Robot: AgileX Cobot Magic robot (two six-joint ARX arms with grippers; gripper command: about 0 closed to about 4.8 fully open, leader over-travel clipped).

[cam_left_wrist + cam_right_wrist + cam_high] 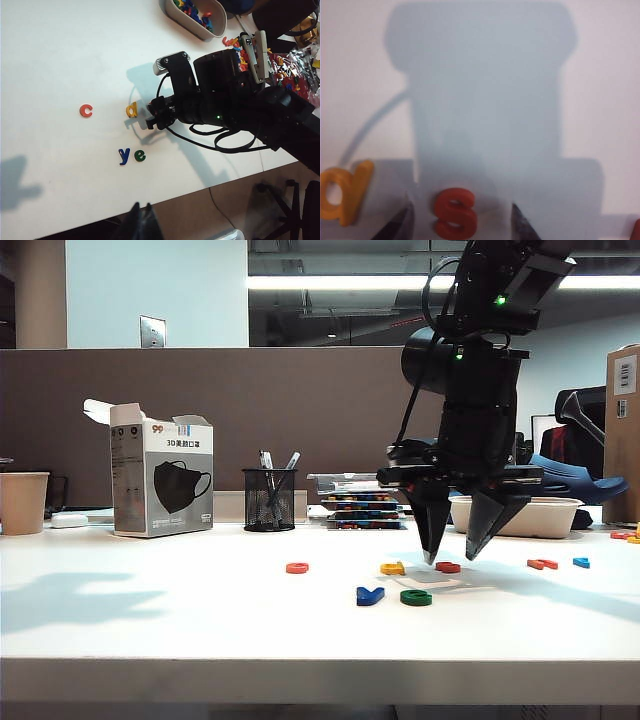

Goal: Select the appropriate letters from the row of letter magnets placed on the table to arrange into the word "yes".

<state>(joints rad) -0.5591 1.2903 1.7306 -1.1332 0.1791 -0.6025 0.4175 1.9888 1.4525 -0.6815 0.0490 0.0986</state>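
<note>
On the white table [180, 610], the dark blue "y" [369, 595] and the green "e" [416, 597] lie side by side near the front. In the left wrist view they are the "y" [124, 156] and the "e" [140, 156]. The red "s" [448, 567] lies flat in the row behind them. My right gripper [450, 556] points down over it, open. The "s" [454, 212] sits between its fingertips [400, 225], apart from both. My left gripper [141, 207] hangs shut off the table's front edge, empty.
A yellow letter [392, 568] lies just left of the "s", an orange-red "c" [297, 567] further left. An orange-red letter [542, 564] and a light-blue one [581, 562] lie to the right. Behind stand a mask box [160, 480], pen holder [269, 498], paper cup [23, 502] and a letter tray [560, 515].
</note>
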